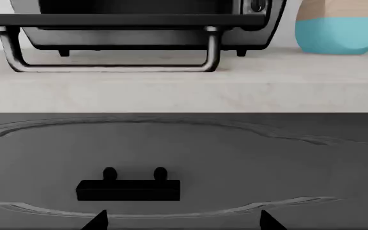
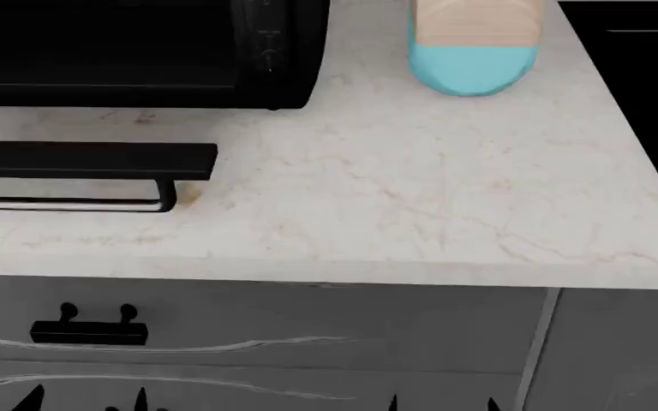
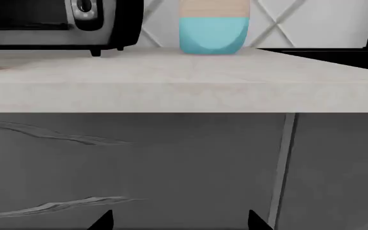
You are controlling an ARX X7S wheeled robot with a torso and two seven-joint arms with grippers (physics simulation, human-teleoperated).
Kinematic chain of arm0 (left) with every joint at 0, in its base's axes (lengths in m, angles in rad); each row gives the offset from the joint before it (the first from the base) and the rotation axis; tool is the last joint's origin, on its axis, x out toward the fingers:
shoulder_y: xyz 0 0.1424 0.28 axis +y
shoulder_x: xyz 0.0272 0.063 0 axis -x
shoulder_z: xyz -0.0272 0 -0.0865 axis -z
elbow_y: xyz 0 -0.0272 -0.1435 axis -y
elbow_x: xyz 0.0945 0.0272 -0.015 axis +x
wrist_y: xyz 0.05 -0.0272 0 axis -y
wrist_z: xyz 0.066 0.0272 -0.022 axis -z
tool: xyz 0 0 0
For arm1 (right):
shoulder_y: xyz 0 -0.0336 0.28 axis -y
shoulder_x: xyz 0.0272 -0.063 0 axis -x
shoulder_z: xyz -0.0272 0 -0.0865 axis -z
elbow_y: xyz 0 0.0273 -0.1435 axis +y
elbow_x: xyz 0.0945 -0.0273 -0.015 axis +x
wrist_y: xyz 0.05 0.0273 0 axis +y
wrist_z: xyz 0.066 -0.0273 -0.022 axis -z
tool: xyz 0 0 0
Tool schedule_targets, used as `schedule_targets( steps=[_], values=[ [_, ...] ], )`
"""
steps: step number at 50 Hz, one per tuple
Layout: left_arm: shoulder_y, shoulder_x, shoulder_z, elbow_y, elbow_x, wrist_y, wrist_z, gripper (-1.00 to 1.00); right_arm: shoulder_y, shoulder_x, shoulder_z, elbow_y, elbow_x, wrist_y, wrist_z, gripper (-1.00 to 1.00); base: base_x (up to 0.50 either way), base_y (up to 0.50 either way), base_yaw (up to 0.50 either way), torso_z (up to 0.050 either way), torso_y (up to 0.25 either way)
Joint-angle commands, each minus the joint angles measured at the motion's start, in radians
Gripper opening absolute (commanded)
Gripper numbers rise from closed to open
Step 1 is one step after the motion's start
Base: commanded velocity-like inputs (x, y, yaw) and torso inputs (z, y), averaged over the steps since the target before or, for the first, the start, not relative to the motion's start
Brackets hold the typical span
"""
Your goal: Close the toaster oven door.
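The glossy black toaster oven [image 2: 134,51] stands at the back left of the counter, and its dials show in the right wrist view [image 3: 85,7]. The toaster oven door [image 2: 89,160] lies open and flat over the counter, and the left wrist view sees it edge-on [image 1: 120,20]. Its long bar handle [image 2: 66,204] sits below the door's front edge and also shows in the left wrist view [image 1: 107,67]. My left gripper [image 2: 86,401] [image 1: 184,223] and right gripper [image 2: 441,404] [image 3: 178,223] are open and empty. Both are low in front of the grey drawer fronts, below the counter edge.
A blue-and-wood plant pot [image 2: 472,43] stands at the back right of the pale marble counter [image 2: 421,197]. A short black drawer pull [image 2: 89,330] is just above my left gripper. A black surface [image 2: 637,86] borders the counter's right side.
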Motion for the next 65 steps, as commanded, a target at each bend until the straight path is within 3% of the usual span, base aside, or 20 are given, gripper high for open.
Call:
schedule_targets(
  steps=[1,15,26,55,58,65],
  values=[
    [-0.002,-0.014,0.016,-0.007,-0.014,0.005,-0.015,1.0,0.003,0.065,-0.08,0.004,0.065,-0.006,0.079,1.0,0.0,0.0,0.0,0.0,0.0],
    [0.033,-0.055,0.053,0.048,-0.09,-0.006,-0.041,1.0,-0.015,0.08,-0.096,-0.009,0.084,-0.023,0.104,1.0,0.0,0.0,0.0,0.0,0.0],
    [0.037,-0.076,0.075,0.145,-0.115,-0.089,-0.061,1.0,-0.011,0.09,-0.109,-0.019,0.098,-0.015,0.119,1.0,0.0,0.0,0.0,0.05,0.0],
    [0.05,-0.12,0.117,0.205,-0.14,-0.113,-0.099,1.0,-0.019,0.124,-0.143,-0.08,0.125,0.01,0.158,1.0,0.0,0.0,0.0,0.05,0.0],
    [0.039,-0.134,0.123,0.25,-0.126,-0.172,-0.114,1.0,-0.021,0.136,-0.143,-0.132,0.125,0.043,0.166,1.0,0.0,0.0,0.0,0.033,0.0],
    [-0.044,-0.189,0.088,0.508,-0.195,-0.469,-0.121,1.0,0.011,0.19,-0.11,-0.378,0.138,0.245,0.202,1.0,0.0,0.0,0.0,0.0,0.0]
  ],
)
